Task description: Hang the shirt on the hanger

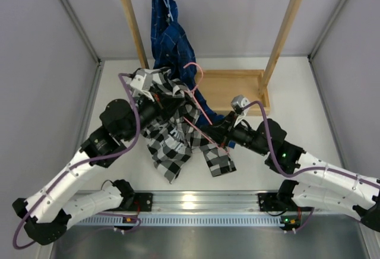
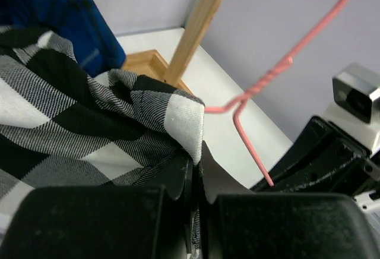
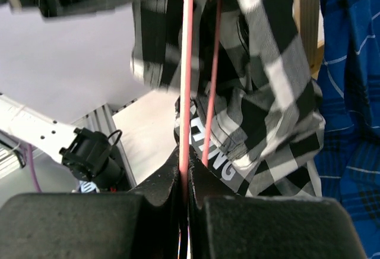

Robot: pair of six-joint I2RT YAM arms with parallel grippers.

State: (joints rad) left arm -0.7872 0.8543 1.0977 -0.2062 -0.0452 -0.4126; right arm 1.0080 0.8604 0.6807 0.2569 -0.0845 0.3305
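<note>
While gripping, treat both pieces gently. Bottom centre of the left wrist view: left gripper (image 2: 196, 179) pressed together on a fold of the shirt (image 2: 119, 122). Bottom centre of the right wrist view: right gripper (image 3: 185, 176) pinching the thin pink wire of the hanger (image 3: 186, 63). Draped mid-frame in the top view between the two grippers: soft, light, prone to bunching, best taken at collar or shoulder. Stiff, springy, probably slippery wire. Farther up: wooden rack (image 1: 133, 27), blue shirt (image 1: 172, 39).
</note>
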